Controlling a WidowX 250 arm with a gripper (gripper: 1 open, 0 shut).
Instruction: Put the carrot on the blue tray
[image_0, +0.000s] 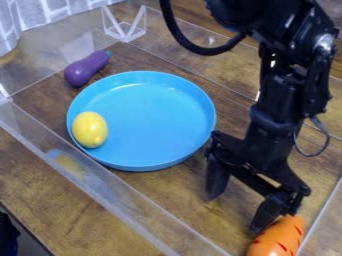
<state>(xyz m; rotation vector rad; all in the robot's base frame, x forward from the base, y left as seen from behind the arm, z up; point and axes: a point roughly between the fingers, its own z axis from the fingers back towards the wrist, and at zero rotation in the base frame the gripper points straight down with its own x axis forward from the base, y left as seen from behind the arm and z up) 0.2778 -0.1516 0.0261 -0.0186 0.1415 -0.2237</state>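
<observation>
Soft, even, fairly bright light falls on the brown wooden worktop (160, 205). The round bright blue plastic tray (154, 115) carries a pale sheen toward ten o'clock and casts a thin shadow along its six o'clock rim. The whole picture is coarse and slightly soft; the black tool (249, 192) shows dark, with little detail.

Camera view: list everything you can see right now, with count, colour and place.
blue tray: one, bright blue, centre of the table.
lemon: one, yellow, on the tray's left side.
eggplant: one, purple, on the table beyond the tray's upper left.
carrot: one, orange, bottom right edge, off the tray.
clear stand: one, transparent, top centre.
table: one, brown wood.
tool: one, black, open, right of the tray, just above the carrot.
</observation>
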